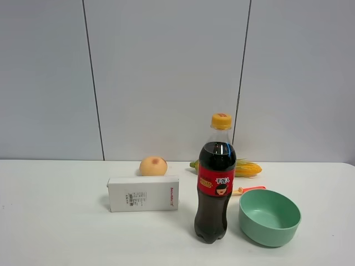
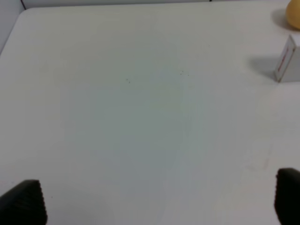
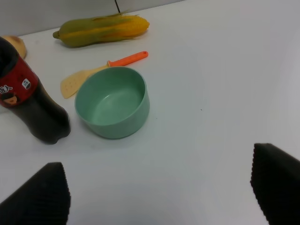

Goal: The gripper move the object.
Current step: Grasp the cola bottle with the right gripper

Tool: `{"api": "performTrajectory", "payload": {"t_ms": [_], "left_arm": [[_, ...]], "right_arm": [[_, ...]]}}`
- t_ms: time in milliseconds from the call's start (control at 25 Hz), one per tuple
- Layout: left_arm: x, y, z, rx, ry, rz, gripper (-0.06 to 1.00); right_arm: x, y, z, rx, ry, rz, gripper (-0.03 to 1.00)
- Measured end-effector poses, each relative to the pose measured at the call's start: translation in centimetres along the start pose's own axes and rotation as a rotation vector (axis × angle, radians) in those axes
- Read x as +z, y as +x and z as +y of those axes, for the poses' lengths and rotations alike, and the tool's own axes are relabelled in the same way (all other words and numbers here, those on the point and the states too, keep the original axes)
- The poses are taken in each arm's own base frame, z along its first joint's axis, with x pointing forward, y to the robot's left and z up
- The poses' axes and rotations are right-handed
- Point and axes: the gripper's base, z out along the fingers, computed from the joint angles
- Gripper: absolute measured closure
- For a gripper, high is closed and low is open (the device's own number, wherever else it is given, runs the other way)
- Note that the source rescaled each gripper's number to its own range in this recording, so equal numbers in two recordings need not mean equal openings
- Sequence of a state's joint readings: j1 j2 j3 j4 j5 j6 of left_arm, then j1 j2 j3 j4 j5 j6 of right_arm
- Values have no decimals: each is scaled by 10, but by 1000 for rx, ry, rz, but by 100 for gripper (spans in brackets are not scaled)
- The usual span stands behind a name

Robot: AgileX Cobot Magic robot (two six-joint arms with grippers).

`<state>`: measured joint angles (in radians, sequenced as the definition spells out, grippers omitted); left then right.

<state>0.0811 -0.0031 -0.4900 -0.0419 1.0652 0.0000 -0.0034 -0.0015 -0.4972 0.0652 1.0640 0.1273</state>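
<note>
exterior high view: one cola bottle [image 1: 215, 183], with a yellow cap and a red label, stands upright on the white table [image 1: 55, 221], right of the middle and nearest the camera, with nothing touching it. one green bowl [image 1: 269, 216] sits just beside it on the right arm's side, close but apart. one white box [image 1: 143, 193] lies on its long side to the bottle's left, its print too small to read. one spatula [image 1: 249, 190] with an orange handle lies behind the bowl, its blade hidden here by the bottle. farther back lie one corn cob [image 1: 247, 168], partly covered by the bottle, and one round peach-coloured fruit [image 1: 153, 165] behind the box. there are two grippers, each shown only in its own wrist view, as two black fingertips cut off by the frame. the left gripper [image 2: 159, 201] is spread wide and empty over bare table, well apart from the box. the right gripper [image 3: 159, 192] is also spread wide and empty, facing bowl and bottle, the bottle's top out of its wrist view.
</note>
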Motion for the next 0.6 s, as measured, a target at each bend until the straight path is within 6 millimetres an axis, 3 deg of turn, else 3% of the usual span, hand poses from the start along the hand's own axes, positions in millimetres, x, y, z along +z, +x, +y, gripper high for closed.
{"api": "performTrajectory", "payload": {"t_ms": [600], "left_arm": [[0, 0, 0, 0, 0, 0, -6]], "right_arm": [[0, 0, 0, -5, 0, 0, -3]]}}
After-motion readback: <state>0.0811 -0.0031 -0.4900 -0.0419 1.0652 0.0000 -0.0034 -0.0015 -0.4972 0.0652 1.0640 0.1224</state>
